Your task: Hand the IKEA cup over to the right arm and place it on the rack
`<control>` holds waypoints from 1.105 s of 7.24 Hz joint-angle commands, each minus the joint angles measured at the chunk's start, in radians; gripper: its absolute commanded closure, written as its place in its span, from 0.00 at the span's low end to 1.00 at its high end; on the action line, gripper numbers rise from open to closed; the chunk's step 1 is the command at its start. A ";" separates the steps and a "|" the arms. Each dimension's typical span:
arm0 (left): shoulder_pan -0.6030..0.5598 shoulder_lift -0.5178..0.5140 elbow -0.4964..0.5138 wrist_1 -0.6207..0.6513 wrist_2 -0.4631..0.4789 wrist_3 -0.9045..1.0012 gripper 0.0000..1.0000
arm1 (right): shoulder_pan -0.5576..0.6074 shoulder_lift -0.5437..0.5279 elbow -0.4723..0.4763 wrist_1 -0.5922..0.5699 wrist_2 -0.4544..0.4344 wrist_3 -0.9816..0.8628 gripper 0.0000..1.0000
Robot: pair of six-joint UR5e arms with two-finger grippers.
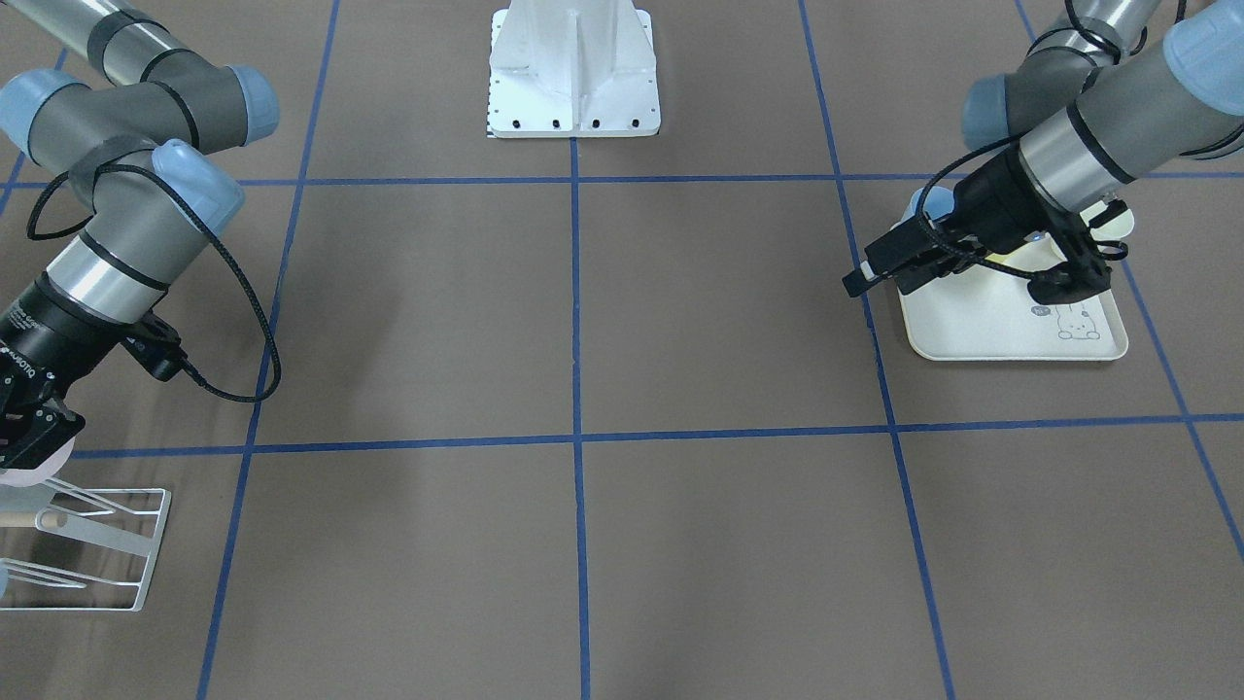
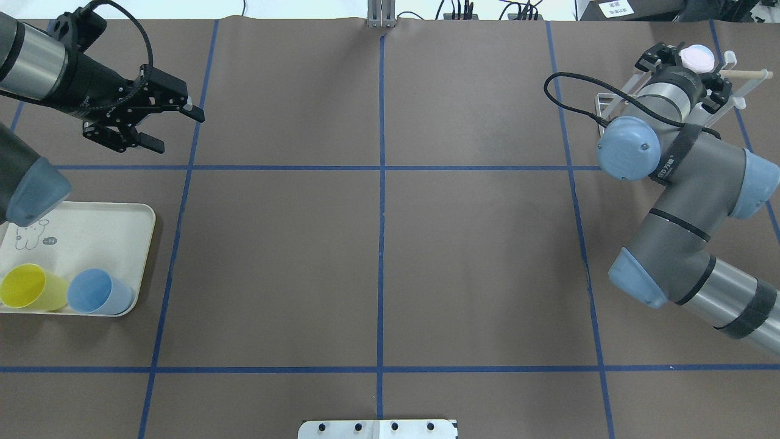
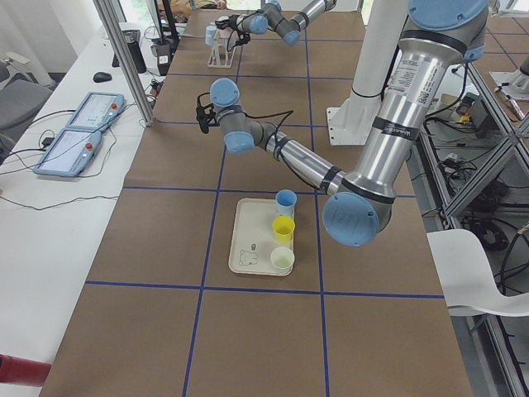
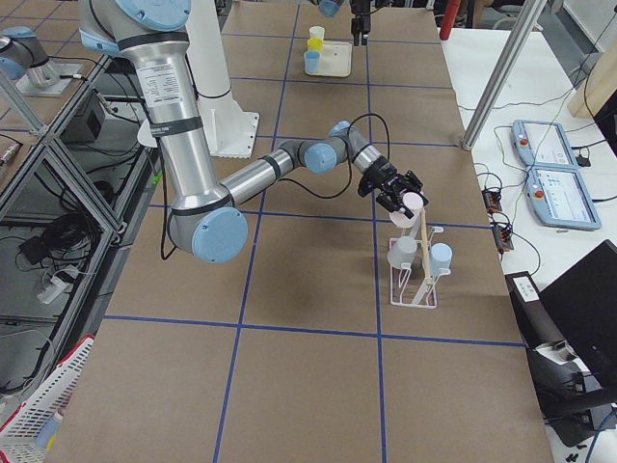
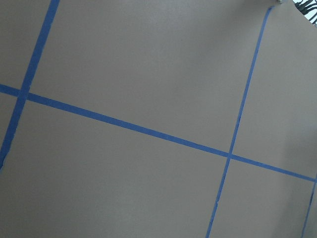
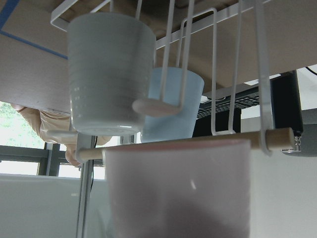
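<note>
The pink cup is pinched in your right claw, just beside the wooden rod of the rack. The rack stands directly under that claw. A white cup and a pale blue cup sit on its prongs beyond the held one. Your left claw hangs spread and empty above the counter. The tray lies behind it, towards the robot.

open table mid-field; rack, pale cup, blue cup near right claw
</note>
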 commanded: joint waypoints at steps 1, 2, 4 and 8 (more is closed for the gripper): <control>0.000 -0.001 0.000 0.000 0.000 0.000 0.00 | 0.001 0.002 -0.042 0.051 -0.005 0.003 0.63; 0.000 -0.003 0.002 0.000 0.000 0.000 0.00 | 0.001 0.003 -0.054 0.064 -0.005 0.007 0.62; 0.000 -0.004 0.002 0.000 0.000 0.000 0.00 | -0.001 0.002 -0.062 0.065 -0.005 0.009 0.61; 0.003 -0.004 0.003 0.000 0.000 0.000 0.00 | -0.016 0.002 -0.090 0.065 -0.005 0.066 0.60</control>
